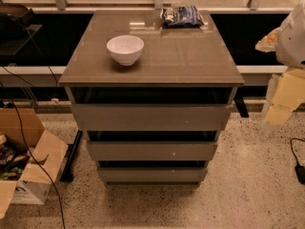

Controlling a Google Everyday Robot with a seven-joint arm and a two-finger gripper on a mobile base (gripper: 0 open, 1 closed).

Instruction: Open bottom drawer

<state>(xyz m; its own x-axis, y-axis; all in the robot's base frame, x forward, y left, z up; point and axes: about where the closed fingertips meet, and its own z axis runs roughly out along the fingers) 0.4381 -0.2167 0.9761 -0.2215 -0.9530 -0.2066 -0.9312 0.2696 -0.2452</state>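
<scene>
The bottom drawer (152, 174) is the lowest and slimmest grey-brown front of the three in the cabinet, and it has no handle. It sits nearly flush under the middle drawer (152, 150), which has a tiny white speck. The tallest top drawer (150, 117) is above that. My gripper (281, 104) is at the right edge of the view, to the right of the cabinet and higher than the top drawer. It is well apart from the bottom drawer and touches nothing.
A white bowl (125, 49) and a dark snack bag (182, 15) lie on the cabinet top (190, 56). An open cardboard box (28, 161) and cables stand on the floor at the left. A black cable (299, 168) lies at the right. Speckled floor lies in front.
</scene>
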